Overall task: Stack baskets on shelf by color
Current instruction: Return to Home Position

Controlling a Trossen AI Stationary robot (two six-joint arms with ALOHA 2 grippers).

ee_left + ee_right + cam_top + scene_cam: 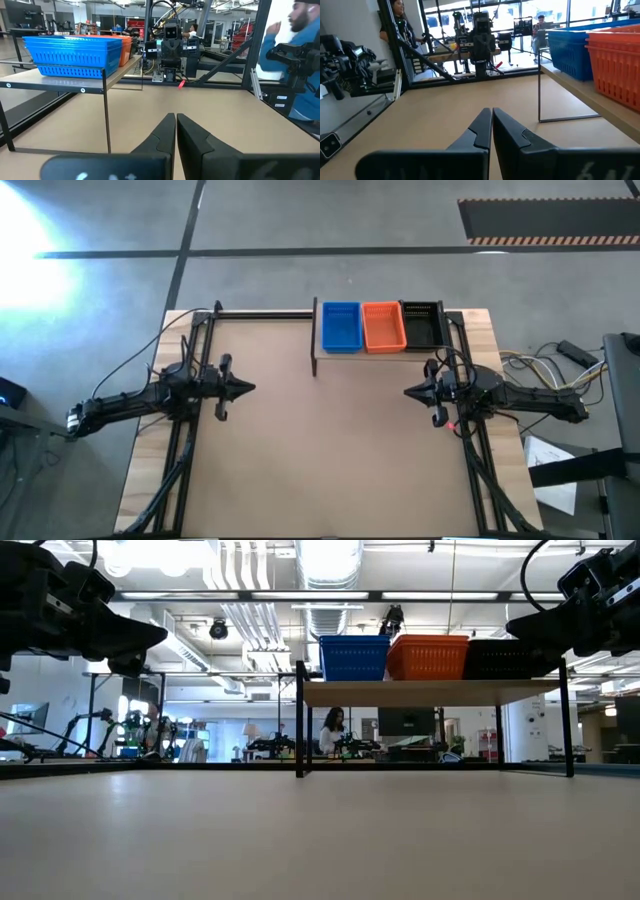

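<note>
Blue baskets (pixel 341 326), orange baskets (pixel 383 326) and black baskets (pixel 421 324) stand side by side on the shelf (pixel 430 692) at the table's far edge, each colour in its own stack by the low view. The shelf rests on thin black legs (pixel 299 720). My left gripper (pixel 252 388) hovers shut over the table's left side, fingers pointing right. My right gripper (pixel 407 392) hovers shut over the right side, pointing left, just near of the shelf. Both hold nothing. In the left wrist view the blue baskets (pixel 75 55) sit on the shelf; the right wrist view shows blue (pixel 570 50) and orange baskets (pixel 615 60).
The wooden tabletop (pixel 330 450) stretches bare between the two arms. Black frame rails (pixel 260 313) run along the table's far and side edges. A person (pixel 295 60) stands beyond the table's right side; another person (pixel 330 730) shows far behind in the room.
</note>
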